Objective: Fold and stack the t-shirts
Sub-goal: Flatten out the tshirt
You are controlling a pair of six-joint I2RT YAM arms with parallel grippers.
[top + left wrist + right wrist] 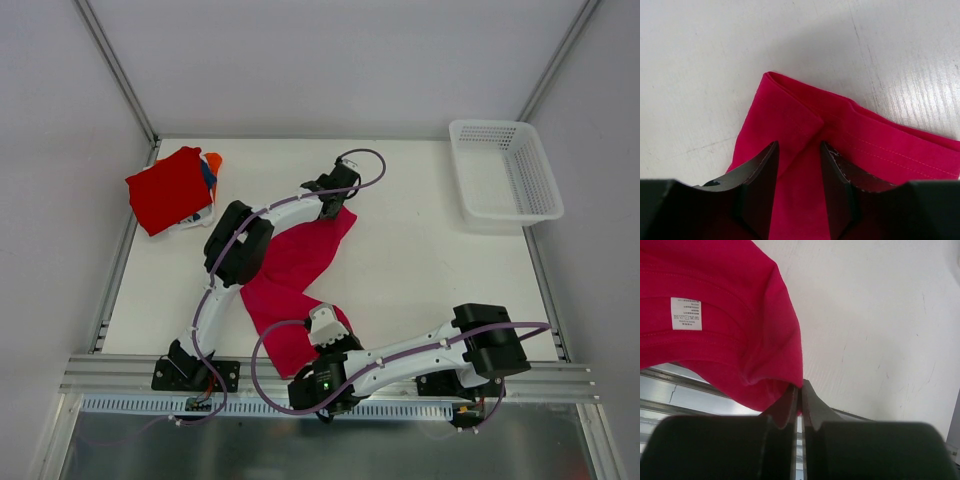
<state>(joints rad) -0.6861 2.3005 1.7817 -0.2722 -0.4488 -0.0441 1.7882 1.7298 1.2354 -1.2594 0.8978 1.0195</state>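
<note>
A white desk walled by pale panels carries a white mesh basket at its far right corner and a folded stack topped by a red t-shirt at the far left. A magenta t-shirt stretches across the middle. The left gripper straddles its far hemmed end, jaws part open around a fold. The right gripper pinches the near end, jaws closed on cloth.

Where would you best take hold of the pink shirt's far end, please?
At the folded hem corner of the pink shirt, from above: the cloth lies flat on the table, and its doubled edge gives the left hand, already straddling it, something thick to pinch.
</note>
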